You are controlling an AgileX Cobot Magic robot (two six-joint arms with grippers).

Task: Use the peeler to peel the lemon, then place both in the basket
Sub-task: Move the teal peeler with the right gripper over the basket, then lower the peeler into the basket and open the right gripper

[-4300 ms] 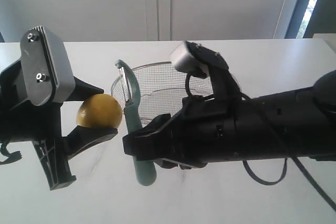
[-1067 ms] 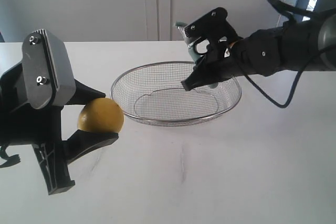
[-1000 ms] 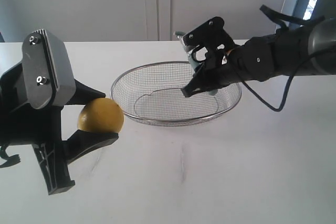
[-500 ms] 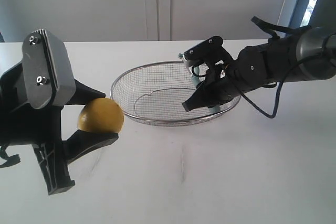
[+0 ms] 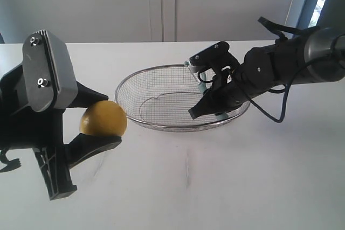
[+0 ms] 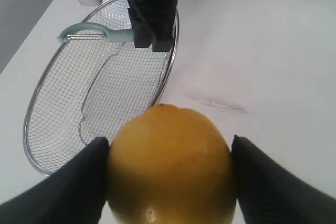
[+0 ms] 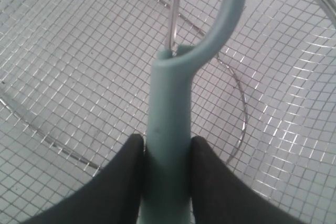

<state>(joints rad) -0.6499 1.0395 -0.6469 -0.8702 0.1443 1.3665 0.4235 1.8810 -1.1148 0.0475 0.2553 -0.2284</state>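
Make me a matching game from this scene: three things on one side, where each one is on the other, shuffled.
Things:
1. lemon
2. peeler
3. basket

Places:
A. sitting on the white table
B. held by the right gripper above the wire mesh
C. clamped in the left gripper, outside the basket

Pairs: 1-C, 2-B, 3-A

The basket (image 5: 161,84) sits on the counter (image 5: 215,187). Left of it, just beside its rim, the lemon (image 5: 103,118) sits between the left gripper's (image 5: 109,118) jaws. The right gripper (image 5: 195,113) reaches in over the basket's right side, with the peeler (image 6: 113,35) in its jaws over the mesh.
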